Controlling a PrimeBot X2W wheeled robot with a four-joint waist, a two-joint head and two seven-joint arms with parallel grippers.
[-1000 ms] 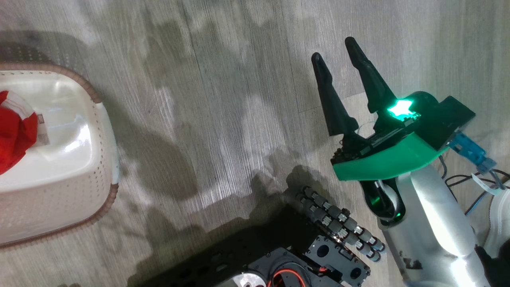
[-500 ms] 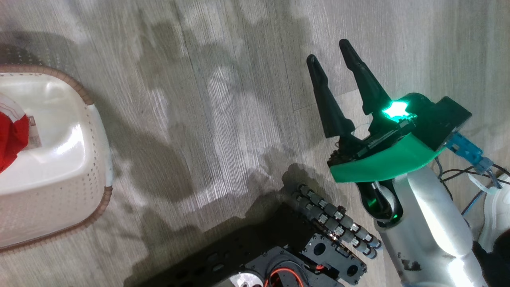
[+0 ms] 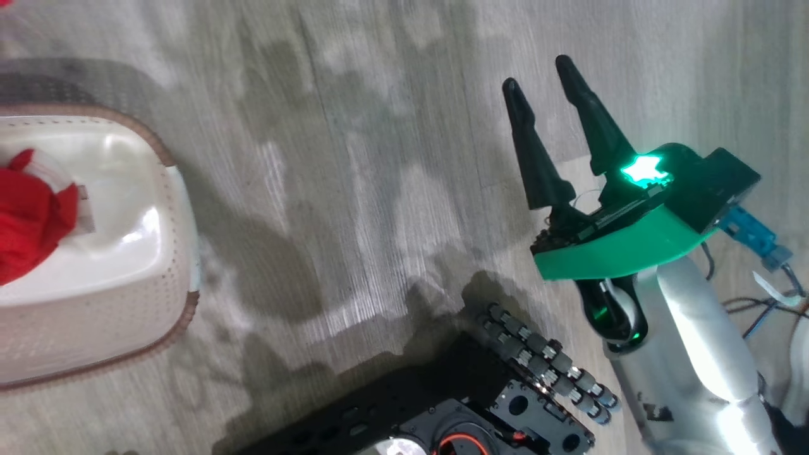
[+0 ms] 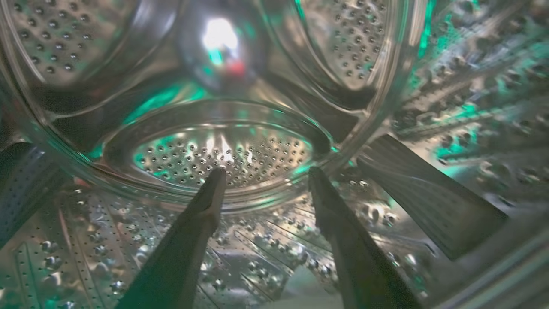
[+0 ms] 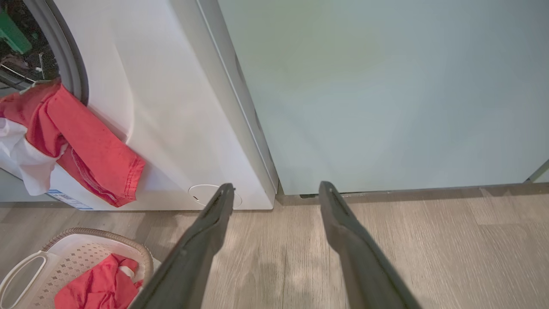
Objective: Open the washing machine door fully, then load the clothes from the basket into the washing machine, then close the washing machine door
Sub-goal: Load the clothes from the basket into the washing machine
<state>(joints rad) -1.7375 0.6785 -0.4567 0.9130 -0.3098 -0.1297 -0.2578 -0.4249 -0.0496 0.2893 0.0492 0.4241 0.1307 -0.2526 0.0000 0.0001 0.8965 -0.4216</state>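
Right tool [image 3: 536, 73]: fingers spread wide, nothing held, poised above bare floor [image 3: 379, 158].

Basket [image 3: 183, 253]: stands on the floor on the robot's left side, well apart from the right tool. The clothes [image 3: 31, 215] lie bunched at the end away from that tool.

Washing machine [image 5: 171, 107]: beyond the basket, beside a pale green cabinet [image 5: 386, 86]. A red garment [image 5: 81, 146] drapes over the lower lip of the opening, its long axis hanging down the front panel.

Left tool [image 4: 267, 170]: fingers parted, nothing between them, pointing into the steel drum [image 4: 223, 154].

Judgement: the left arm is nearer. The draped garment probably lies back from its fingertips, toward the opening.
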